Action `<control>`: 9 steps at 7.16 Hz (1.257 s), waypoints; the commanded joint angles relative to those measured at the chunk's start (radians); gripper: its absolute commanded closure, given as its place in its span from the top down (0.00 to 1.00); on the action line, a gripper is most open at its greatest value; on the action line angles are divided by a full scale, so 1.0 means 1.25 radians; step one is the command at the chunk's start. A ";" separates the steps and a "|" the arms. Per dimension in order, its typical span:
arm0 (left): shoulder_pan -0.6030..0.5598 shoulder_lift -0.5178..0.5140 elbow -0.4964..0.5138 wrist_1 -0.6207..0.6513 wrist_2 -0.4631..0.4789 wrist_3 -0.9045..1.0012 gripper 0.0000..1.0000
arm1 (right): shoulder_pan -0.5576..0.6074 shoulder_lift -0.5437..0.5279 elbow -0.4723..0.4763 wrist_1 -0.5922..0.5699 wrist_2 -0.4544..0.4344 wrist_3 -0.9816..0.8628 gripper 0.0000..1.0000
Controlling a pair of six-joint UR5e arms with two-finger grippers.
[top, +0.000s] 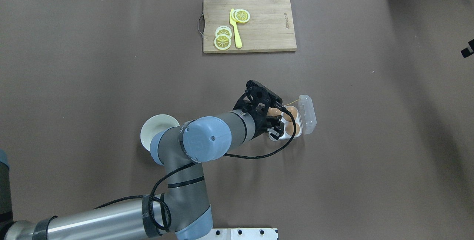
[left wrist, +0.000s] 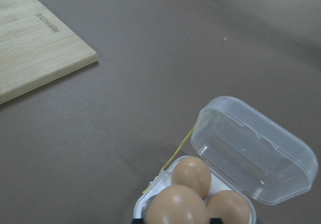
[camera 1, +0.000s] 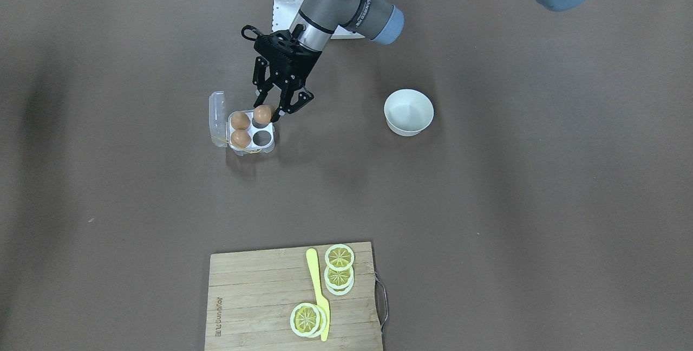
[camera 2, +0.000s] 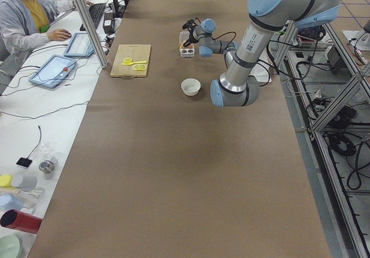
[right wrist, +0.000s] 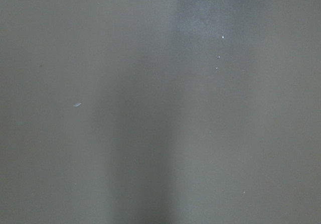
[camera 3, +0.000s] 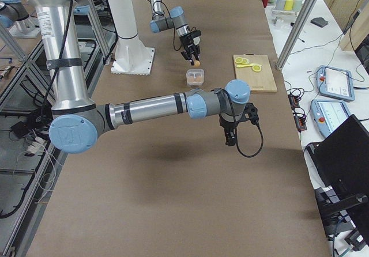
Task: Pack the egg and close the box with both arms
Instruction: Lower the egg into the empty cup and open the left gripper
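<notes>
egg [camera 1: 262, 114] held over box [camera 1: 270, 146], lid [camera 1: 217, 118] open, bowl [camera 1: 409, 126] near, cutting board [camera 1: 254, 286] apart

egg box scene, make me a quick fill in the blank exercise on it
The left gripper holds the egg over the box, whose lid is ___.
___ other eggs sit in its cells.
The bowl is coloured ___.
The lemon slices lie on a wooden ___.
Missing: open; two; white; board.
</notes>
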 commanded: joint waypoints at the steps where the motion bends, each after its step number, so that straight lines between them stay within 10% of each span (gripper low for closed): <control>1: 0.009 -0.018 0.014 -0.002 0.014 0.000 0.00 | 0.000 0.000 -0.004 0.000 0.007 0.000 1.00; 9: 0.045 -0.012 0.103 -0.162 0.061 0.078 0.10 | 0.000 0.000 -0.004 0.000 0.018 0.004 1.00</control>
